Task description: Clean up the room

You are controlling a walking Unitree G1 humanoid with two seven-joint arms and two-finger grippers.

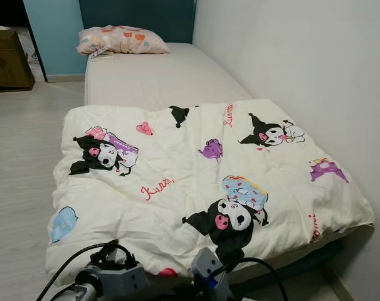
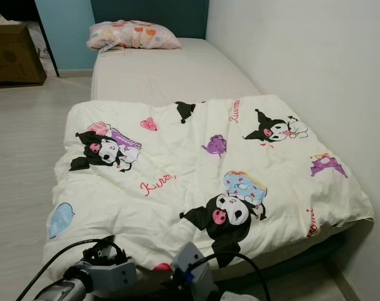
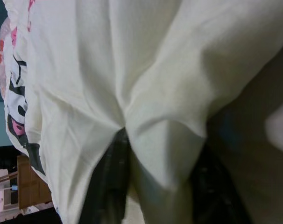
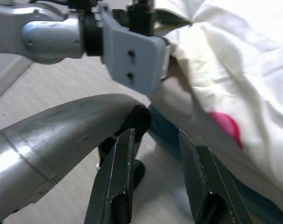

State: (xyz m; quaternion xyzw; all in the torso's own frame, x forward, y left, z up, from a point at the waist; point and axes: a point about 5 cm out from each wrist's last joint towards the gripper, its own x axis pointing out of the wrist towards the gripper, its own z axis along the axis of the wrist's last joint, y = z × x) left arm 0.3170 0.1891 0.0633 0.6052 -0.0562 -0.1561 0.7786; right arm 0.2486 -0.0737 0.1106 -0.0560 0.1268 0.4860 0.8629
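**Left wrist view: quilt edge pinched at the foot of the bed**

Left wrist view shows what the head views cannot: the left gripper (image 3: pixel 155 186) has its two black fingers (image 3: pixel 109 186) closed on a fold of the cream quilt (image 3: pixel 146 84), the cloth bunching into creases where they pinch it. Right wrist view shows the right gripper (image 4: pixel 153 177) with its fingers parted and nothing between them, hanging just off the quilt's near edge, beside the silver left arm (image 4: pixel 48 32).

The eye views give the whole layout. The quilt (image 1: pixel 196 182), printed with black-and-pink cartoon figures, lies spread over the near half of the bed (image 1: pixel 158 78), its near edge hanging over the foot of the mattress. It is roughly square, skewed a little, with one corner reaching toward the wall (image 1: pixel 303 56) on the right. The far half of the mattress is bare, and a patterned pillow (image 1: pixel 122 39) sits at the head.

Both arms are low at the bottom of the eye views, wrists close together at the quilt's near edge, the left wrist (image 1: pixel 108 276) beside the right (image 1: pixel 209 269).
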